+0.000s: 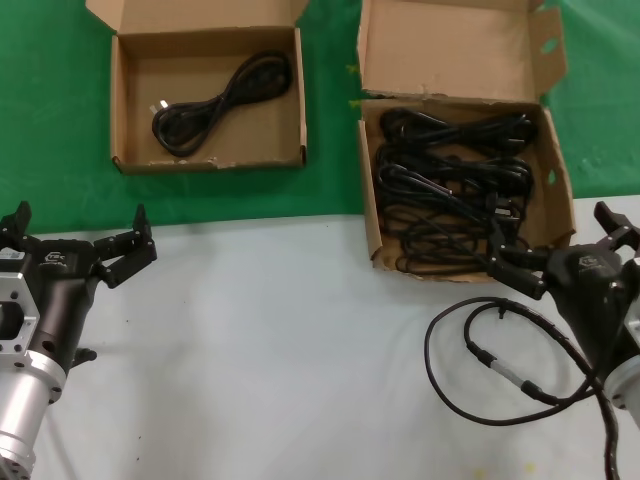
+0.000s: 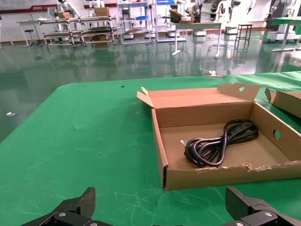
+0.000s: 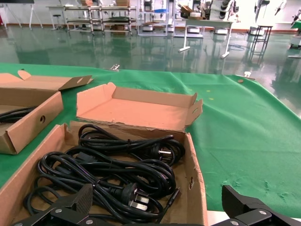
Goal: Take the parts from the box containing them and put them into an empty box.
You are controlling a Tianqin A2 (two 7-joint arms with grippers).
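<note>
The larger box (image 1: pixel 369 205) with a tall lid flap (image 1: pixel 450 50) sits at the back right and holds several coiled black power cords (image 1: pixel 450 180). The smaller low-walled box (image 1: pixel 210 160) at the back left holds one coiled cord (image 1: pixel 215 105). My right gripper (image 1: pixel 552 235) is open and empty, just before the larger box's front right corner. In the right wrist view the gripper (image 3: pixel 157 197) hangs over the near cords (image 3: pixel 108 174) and the box wall (image 3: pixel 195 179). My left gripper (image 1: pixel 80 228) is open and empty at the front left. In the left wrist view the gripper (image 2: pixel 160 200) faces the smaller box (image 2: pixel 235 176) and its cord (image 2: pixel 218 143).
The smaller box stands on a green cloth (image 1: pixel 50 100), and the larger one straddles its edge; nearer me is a white table surface (image 1: pixel 280 340). A thicker looped robot cable with a silver connector (image 1: pixel 500 365) lies on the white surface by my right arm. Shelves and tables stand far behind the work table.
</note>
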